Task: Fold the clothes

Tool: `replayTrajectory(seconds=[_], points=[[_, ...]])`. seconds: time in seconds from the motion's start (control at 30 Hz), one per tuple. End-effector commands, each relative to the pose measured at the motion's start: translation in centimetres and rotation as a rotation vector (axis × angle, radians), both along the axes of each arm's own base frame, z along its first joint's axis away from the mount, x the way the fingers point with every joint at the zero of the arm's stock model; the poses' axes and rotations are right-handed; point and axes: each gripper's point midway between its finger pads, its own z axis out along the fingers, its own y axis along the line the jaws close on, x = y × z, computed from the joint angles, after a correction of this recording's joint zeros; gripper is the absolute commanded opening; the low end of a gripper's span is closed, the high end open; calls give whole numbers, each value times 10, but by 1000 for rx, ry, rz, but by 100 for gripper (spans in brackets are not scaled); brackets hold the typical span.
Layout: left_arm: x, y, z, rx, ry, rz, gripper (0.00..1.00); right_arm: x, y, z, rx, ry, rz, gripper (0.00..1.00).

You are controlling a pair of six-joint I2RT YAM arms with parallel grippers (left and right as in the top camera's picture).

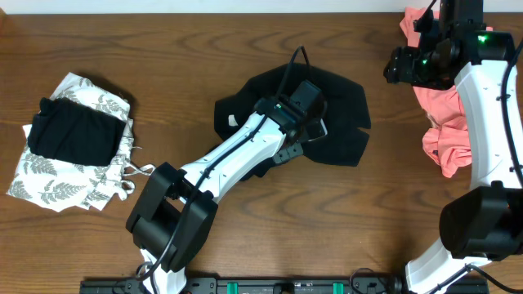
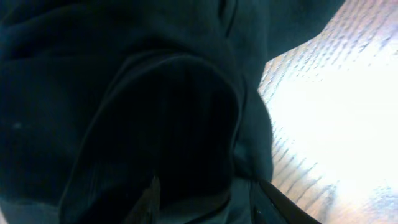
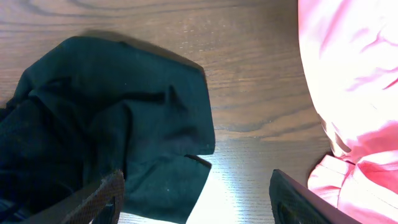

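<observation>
- In the middle of the table, the black shirt lies crumpled in a loose heap, spreading from the centre toward the right.
- My left gripper is down on top of that shirt, near its middle, and my left arm reaches to it from the near edge.
- From my left wrist, dark cloth fills nearly the whole view. My two left fingertips show at the bottom edge with cloth around them, and I cannot tell whether those jaws pinch the cloth or stand loose of it.
- A patch of bright bare wood shows on the right of that view.
- My right gripper hovers above the table between the black shirt and the pink garment, jaws spread wide with nothing between them.
- From my right wrist, the shirt's edge lies at the left and the pink cloth at the right, with bare wood between them.
- The pink garment is bunched at the table's right side, apart from the black shirt.
- At the left of the table, a folded black garment rests on a white leaf-print one, well apart from the shirt.
</observation>
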Motion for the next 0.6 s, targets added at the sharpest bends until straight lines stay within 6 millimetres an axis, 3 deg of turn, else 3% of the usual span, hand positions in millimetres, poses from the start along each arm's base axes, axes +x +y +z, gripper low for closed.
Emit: replayTrajectory(seconds=[0.0, 0.33, 0.47, 0.57], points=[[-8, -2, -10, -15, 51, -16, 47, 0, 3, -2, -1, 2, 20, 73], [-12, -1, -40, 24, 106, -16, 46, -1, 3, -3, -2, 7, 21, 72], [-5, 1, -30, 27, 71, 22, 19, -1, 3, -3, -1, 6, 21, 72], [1, 2, -7, 17, 29, 57, 10, -1, 3, -3, -1, 6, 20, 72]])
